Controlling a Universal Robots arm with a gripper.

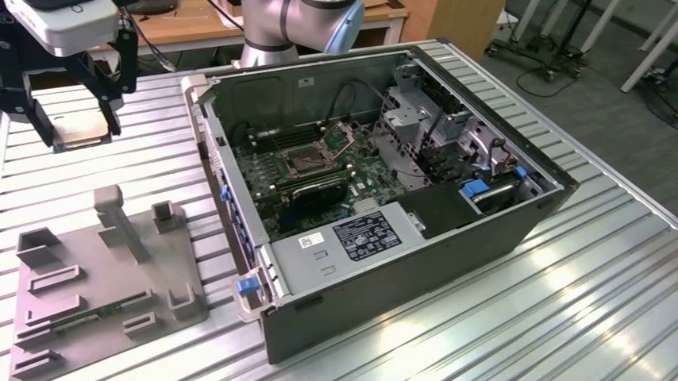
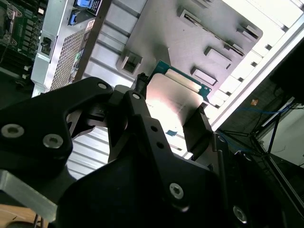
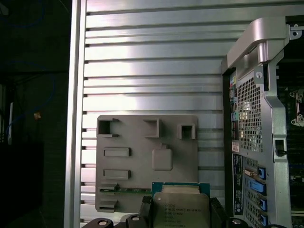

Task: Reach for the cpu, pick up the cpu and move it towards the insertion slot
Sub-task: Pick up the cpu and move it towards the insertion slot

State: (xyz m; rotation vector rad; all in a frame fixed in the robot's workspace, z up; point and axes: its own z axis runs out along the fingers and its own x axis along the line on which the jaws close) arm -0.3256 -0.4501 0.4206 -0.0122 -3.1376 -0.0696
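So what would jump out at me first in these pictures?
Probably the open computer case in the middle of the exterior view, its insides bare, with the insertion slot on the green board. Next, at that view's upper left, the black gripper grips the cpu above the ribbed table. The gray fixture plate lies at the lower left.

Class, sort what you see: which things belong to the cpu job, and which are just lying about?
Job: small silvery-cream square cpu chip, held by black gripper; dark square metal-framed insertion slot.
Lying about: gray fixture plate; long green memory stick on it.
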